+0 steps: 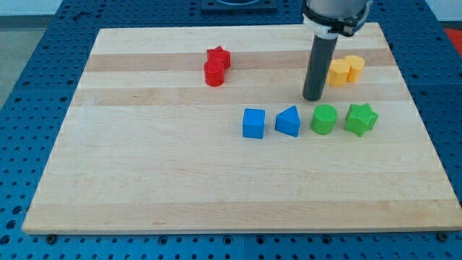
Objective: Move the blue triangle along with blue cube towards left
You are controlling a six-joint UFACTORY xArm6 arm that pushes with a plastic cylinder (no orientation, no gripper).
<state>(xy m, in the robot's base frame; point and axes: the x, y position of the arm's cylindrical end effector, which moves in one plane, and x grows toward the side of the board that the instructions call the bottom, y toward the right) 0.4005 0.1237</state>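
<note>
The blue cube sits near the middle of the wooden board. The blue triangle stands just to its right, a small gap between them. My tip rests on the board above and to the right of the blue triangle, just above the green cylinder, touching neither block.
A green star lies right of the green cylinder. A yellow block and a yellow cylinder sit right of the rod. A red star and red cylinder sit at the upper middle.
</note>
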